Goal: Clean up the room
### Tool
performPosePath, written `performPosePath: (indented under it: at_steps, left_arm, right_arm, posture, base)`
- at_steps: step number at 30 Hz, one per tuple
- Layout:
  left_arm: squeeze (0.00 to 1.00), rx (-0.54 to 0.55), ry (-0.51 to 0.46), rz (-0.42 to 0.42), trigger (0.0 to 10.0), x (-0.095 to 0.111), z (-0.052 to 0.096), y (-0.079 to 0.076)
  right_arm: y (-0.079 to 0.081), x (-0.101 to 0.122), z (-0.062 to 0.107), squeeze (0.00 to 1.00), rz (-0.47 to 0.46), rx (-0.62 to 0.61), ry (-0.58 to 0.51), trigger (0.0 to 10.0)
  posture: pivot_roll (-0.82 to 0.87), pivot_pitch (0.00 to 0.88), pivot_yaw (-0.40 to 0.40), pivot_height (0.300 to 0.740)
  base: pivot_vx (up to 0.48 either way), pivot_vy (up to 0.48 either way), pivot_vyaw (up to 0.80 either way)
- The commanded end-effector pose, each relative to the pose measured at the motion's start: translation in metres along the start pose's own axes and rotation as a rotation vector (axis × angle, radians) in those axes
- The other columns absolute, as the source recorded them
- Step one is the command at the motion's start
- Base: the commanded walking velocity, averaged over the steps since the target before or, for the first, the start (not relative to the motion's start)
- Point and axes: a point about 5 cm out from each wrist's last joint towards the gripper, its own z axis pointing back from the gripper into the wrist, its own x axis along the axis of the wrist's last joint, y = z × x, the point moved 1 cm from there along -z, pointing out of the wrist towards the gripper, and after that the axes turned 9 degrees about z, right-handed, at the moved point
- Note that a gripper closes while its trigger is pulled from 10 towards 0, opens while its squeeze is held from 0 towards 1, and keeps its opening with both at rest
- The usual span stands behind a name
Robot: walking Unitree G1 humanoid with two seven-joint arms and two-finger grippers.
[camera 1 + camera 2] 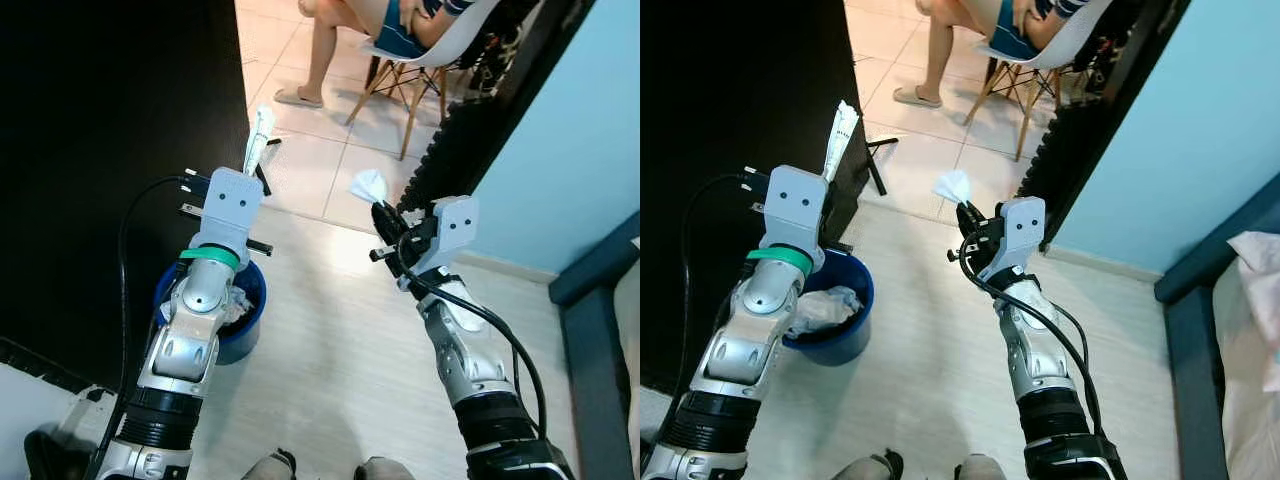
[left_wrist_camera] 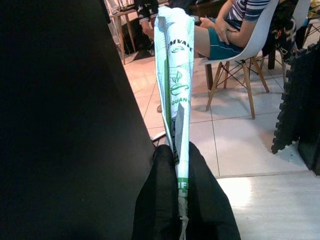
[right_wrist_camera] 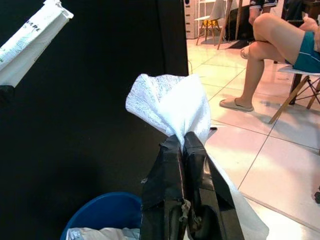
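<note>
The left gripper (image 1: 224, 190) is clenched on a long green and white wrapper (image 2: 176, 80). The wrapper sticks straight up and away from the fingers, toward the far side. The right gripper (image 1: 965, 222) is clenched on a crumpled white tissue (image 1: 952, 186).

The blue bin (image 1: 845, 330) sits on the floor, low and near, right under the left arm. It already has some white trash (image 1: 825, 307) in it. The left gripper is much nearer to the bin. The right gripper is off to the right, so it has farther to go.
</note>
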Motion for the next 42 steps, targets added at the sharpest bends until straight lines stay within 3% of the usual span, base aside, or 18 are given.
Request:
performPosePath:
  at_steps: [1, 10, 20, 25, 42]
  left_arm:
    - [0.0, -0.008, 0.018, -0.007, 10.0, -0.004, 0.001, -0.002]
    - [0.0, -0.013, 0.015, -0.01, 10.0, -0.004, 0.001, -0.002]
    - [0.0, -0.021, 0.015, -0.011, 10.0, -0.004, 0.002, -0.003]
    - [0.0, -0.022, 0.005, -0.012, 10.0, -0.004, 0.002, -0.003]
    - [0.0, -0.028, -0.011, -0.015, 10.0, -0.001, 0.002, -0.003]
  right_arm:
    - [-0.002, -0.005, 0.002, 0.0, -0.003, -0.014, 0.018, 10.0]
    - [-0.012, -0.004, 0.001, 0.0, -0.034, -0.091, 0.017, 10.0]
    - [-0.014, -0.006, 0.003, 0.0, -0.028, -0.109, 0.033, 10.0]
    - [-0.012, -0.005, 0.002, 0.0, -0.013, -0.103, 0.029, 10.0]
    - [-0.007, -0.005, 0.0, 0.0, -0.002, -0.082, 0.026, 10.0]
  posture:
    - [-0.01, 0.0, -0.002, 0.74]
    - [-0.01, 0.0, -0.001, 0.74]
    - [-0.01, 0.0, 0.001, 0.74]
    - [-0.01, 0.0, 0.002, 0.74]
    - [-0.01, 0.0, 0.001, 0.74]
  base:
    - [0.0, 0.0, 0.67]
    - [0.0, 0.0, 0.21]
    - [0.0, 0.0, -0.76]
    - [0.0, 0.0, 0.0]
    - [0.432, 0.0, 0.0]
